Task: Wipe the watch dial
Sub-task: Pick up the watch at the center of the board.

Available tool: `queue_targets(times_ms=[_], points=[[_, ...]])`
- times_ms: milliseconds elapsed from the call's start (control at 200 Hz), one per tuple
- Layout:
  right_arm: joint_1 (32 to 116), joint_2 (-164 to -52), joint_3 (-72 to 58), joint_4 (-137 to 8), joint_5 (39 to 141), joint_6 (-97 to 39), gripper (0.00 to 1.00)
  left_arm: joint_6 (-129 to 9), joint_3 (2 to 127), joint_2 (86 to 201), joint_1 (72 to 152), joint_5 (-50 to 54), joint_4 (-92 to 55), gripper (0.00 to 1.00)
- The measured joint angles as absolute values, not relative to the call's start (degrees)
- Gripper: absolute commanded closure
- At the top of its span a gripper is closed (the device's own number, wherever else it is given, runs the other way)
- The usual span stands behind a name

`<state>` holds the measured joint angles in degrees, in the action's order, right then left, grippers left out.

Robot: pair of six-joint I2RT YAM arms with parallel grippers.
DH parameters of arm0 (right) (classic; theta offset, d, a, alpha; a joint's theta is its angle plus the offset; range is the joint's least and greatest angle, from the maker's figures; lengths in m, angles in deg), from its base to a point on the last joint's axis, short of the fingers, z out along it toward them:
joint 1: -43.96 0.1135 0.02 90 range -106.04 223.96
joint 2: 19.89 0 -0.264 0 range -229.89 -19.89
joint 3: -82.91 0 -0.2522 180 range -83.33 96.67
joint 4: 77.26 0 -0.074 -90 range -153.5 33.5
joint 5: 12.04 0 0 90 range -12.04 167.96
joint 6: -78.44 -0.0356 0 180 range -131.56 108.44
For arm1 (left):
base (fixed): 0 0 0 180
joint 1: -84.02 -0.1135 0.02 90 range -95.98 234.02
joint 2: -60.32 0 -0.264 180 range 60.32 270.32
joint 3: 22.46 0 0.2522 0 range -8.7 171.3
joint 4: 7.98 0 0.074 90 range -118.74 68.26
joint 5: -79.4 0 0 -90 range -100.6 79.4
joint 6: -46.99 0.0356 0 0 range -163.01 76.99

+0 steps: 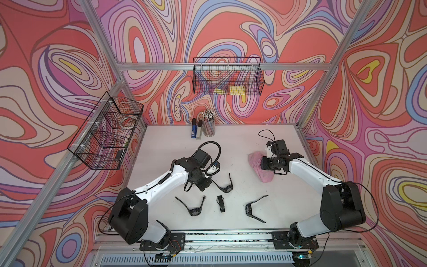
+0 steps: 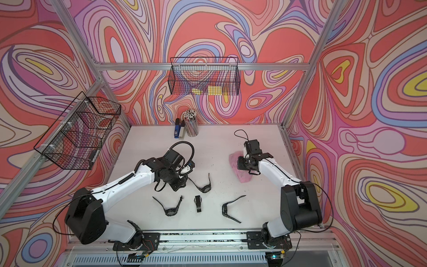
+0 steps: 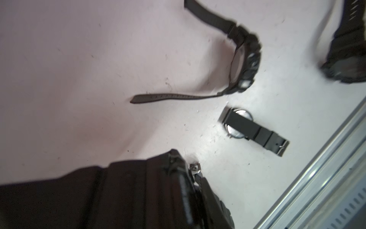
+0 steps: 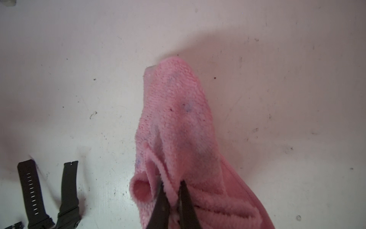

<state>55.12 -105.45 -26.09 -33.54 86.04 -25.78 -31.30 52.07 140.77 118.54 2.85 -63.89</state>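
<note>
My left gripper (image 1: 202, 186) points down at the table's middle, shut on a black watch (image 3: 138, 194). The watch fills the near part of the left wrist view. One strap loops out beside the gripper (image 1: 187, 185). The held watch's dial is hidden. At the right, my right gripper (image 4: 172, 186) is shut on a fold of a pink cloth (image 1: 265, 176), which hangs over the table. In both top views several more black watches lie on the table: one beside the left gripper (image 1: 226, 187), three nearer the front (image 1: 195, 210) (image 1: 221, 203) (image 1: 250, 209).
A cup of pencils (image 1: 208, 126) and a blue stapler (image 1: 194, 130) stand at the table's back edge. Wire baskets hang on the back wall (image 1: 227, 76) and the left frame (image 1: 106, 134). An aluminium rail (image 1: 231, 233) runs along the front.
</note>
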Motion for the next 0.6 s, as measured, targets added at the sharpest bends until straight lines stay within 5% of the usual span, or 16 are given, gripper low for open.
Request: queue_targets(times_ms=[596], points=[[54.9,-99.5,-29.6,-42.3,102.9,-32.8,1.00,-54.7,40.1,130.3,117.8,32.6,-25.2,1.00]])
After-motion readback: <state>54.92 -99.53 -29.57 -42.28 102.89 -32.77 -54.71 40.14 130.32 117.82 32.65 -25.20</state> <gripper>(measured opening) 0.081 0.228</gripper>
